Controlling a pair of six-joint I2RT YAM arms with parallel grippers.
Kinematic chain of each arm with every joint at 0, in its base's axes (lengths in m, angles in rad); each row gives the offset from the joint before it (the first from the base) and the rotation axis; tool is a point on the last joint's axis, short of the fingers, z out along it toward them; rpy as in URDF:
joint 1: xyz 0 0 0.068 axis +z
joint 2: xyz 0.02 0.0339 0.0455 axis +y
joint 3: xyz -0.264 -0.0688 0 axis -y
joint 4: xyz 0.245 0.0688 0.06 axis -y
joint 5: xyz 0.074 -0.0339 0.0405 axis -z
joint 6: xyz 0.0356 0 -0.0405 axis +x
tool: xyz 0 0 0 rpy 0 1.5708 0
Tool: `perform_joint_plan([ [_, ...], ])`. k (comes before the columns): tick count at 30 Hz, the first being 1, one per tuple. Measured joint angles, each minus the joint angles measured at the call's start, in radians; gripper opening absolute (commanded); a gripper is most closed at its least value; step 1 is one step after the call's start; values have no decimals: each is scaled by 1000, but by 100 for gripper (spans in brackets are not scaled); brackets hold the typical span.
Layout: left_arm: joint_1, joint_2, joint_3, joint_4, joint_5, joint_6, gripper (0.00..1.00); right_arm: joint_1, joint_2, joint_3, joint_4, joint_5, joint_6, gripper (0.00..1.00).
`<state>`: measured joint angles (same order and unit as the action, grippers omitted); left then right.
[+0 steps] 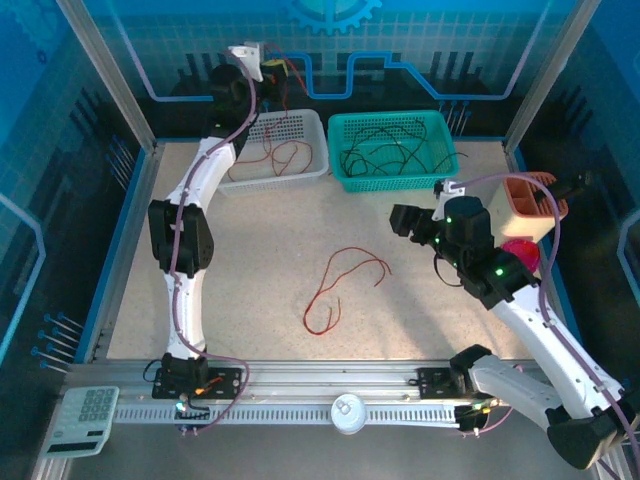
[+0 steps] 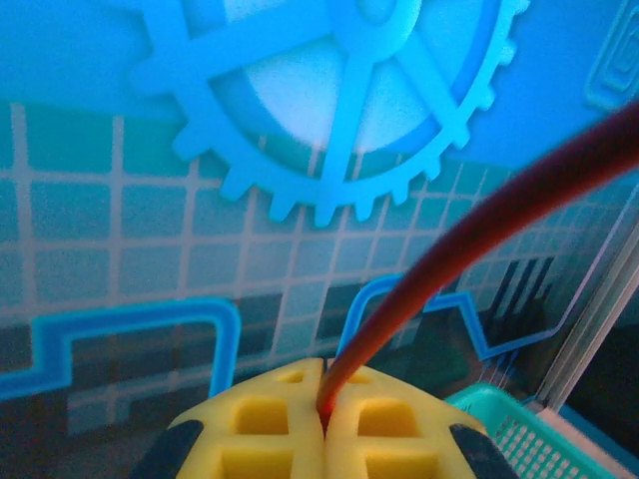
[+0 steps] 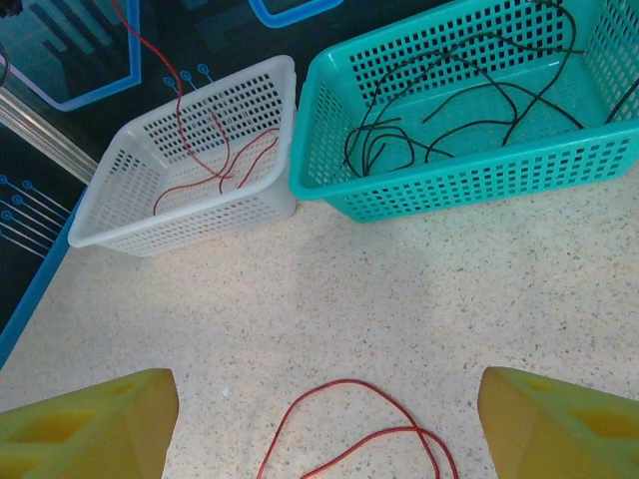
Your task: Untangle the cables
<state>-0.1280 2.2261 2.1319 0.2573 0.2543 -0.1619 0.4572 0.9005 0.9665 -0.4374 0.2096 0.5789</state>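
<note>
the left claw (image 1: 272,68) hangs high over the white basket (image 1: 270,181). its yellow fingers (image 2: 270,424) are pressed together on a red cable (image 2: 479,230), which drops into that basket, where red loops lie. the right claw (image 3: 319,419) stands wide apart, gripping nothing, above a loose red cable (image 1: 340,285) that lies looped on the table (image 1: 250,290). black cables (image 3: 449,110) lie in the teal basket (image 3: 479,185), just beside the white one.

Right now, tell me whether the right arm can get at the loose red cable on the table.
Probably yes. The right gripper hangs open over the red cable on the table, and nothing lies between them.
</note>
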Motion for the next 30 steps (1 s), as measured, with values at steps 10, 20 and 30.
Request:
perform_joint_plan([
  [10, 15, 10, -94, -364, -181, 193, 0, 0, 24, -5, 4, -32, 0, 80],
  [20, 21, 132, 16, -666, -449, 319, 0, 23, 41, -5, 4, -34, 0, 80],
  [30, 28, 132, -35, -735, -610, 360, 98, 49, 74, -5, 13, -34, 0, 80],
])
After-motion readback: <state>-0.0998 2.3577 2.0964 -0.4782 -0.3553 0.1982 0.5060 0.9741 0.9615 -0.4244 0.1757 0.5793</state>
